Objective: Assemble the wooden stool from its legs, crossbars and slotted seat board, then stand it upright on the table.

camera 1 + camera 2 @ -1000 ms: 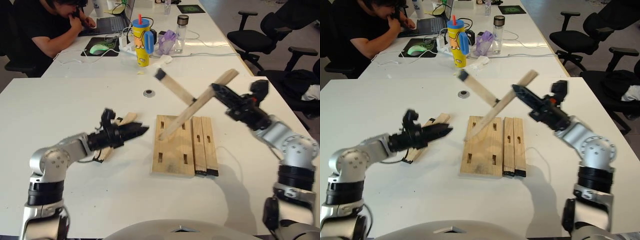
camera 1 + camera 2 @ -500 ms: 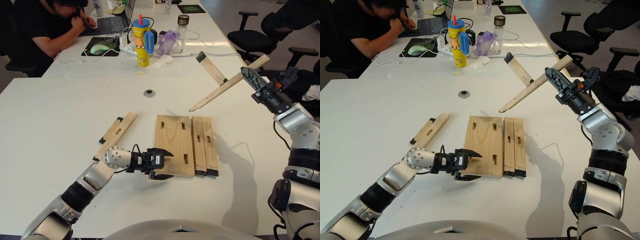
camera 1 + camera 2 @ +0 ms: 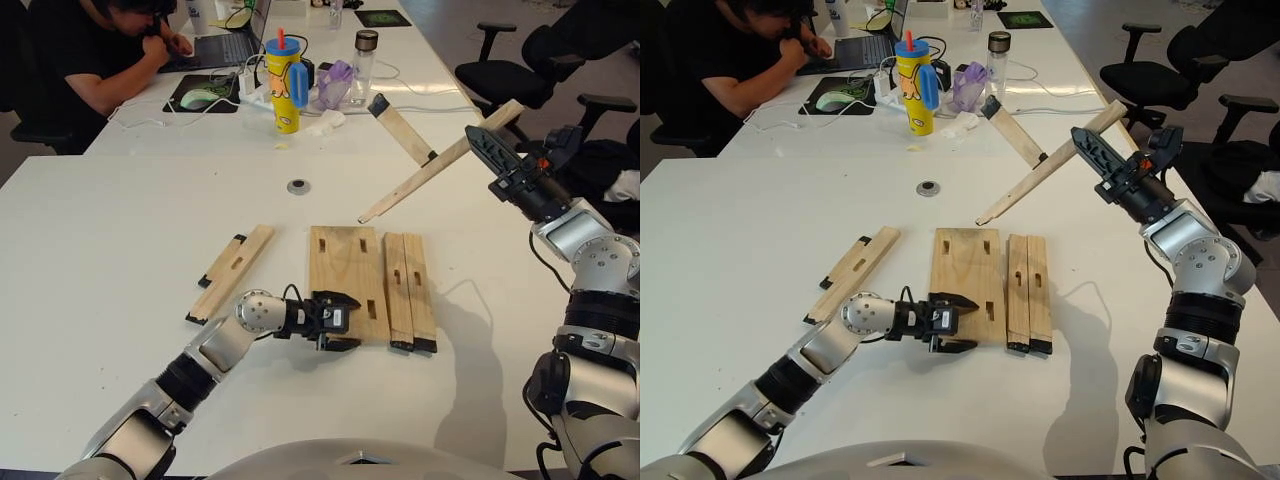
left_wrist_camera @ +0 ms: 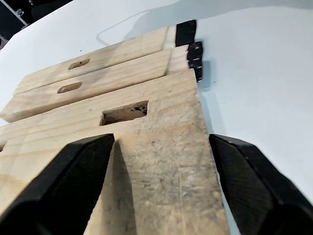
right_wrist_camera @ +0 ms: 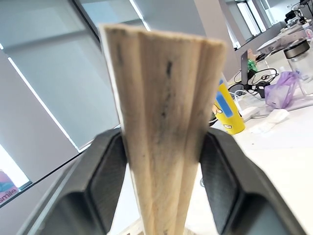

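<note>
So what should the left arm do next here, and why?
Probably close the left gripper on the seat board: its open fingers flank the board's near end, and the right gripper holds the crossed legs in the air above the table.

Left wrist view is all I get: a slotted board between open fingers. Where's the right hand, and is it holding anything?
Observer: The right hand is up in the air over the far right of the table, shut on a joined leg and crossbar.
Operator: Any loose parts outside my frame?
Observer: One slotted piece lies flat left of the seat board, apart from it.
Operator: Which edge is my hand at?
Observer: The left hand is at the seat board's near edge.
</note>
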Robot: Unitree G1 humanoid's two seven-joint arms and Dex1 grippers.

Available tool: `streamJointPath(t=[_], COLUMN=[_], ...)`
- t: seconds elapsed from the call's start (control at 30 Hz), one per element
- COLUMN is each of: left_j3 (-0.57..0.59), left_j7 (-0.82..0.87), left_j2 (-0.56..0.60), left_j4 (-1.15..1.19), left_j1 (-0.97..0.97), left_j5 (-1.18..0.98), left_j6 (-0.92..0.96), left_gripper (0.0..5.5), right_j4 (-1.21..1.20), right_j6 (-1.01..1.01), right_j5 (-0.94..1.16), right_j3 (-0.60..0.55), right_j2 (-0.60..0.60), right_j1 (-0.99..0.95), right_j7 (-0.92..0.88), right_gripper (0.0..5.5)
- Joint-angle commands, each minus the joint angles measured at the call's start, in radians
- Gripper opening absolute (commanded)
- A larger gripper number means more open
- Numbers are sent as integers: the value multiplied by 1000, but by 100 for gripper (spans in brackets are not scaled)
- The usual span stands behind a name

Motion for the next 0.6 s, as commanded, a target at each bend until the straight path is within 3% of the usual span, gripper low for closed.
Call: streamJointPath(t=[0.03, 0.17, 0.3, 0.6], left_j3=[24, 64, 77, 60], left_j7=[-13, -41, -74, -87], left_j2=[92, 149, 202, 181], left_j4=[56, 57, 69, 59], left_j1=[86, 141, 160, 159], left_j5=[33, -1, -19, -57], left_j6=[126, 127, 101, 113], left_gripper=[359, 359, 359, 359], right_j4=[-51, -103, -157, -150], right_j6=[20, -56, 26, 32], right_j5=[24, -69, 10, -35], right_j3=[2, 74, 81, 194], right_j2=[-3, 10, 10, 21], right_j1=[-10, 13, 50, 78], right_j7=[56, 90, 182, 354], right_gripper=[213, 213, 213, 213])
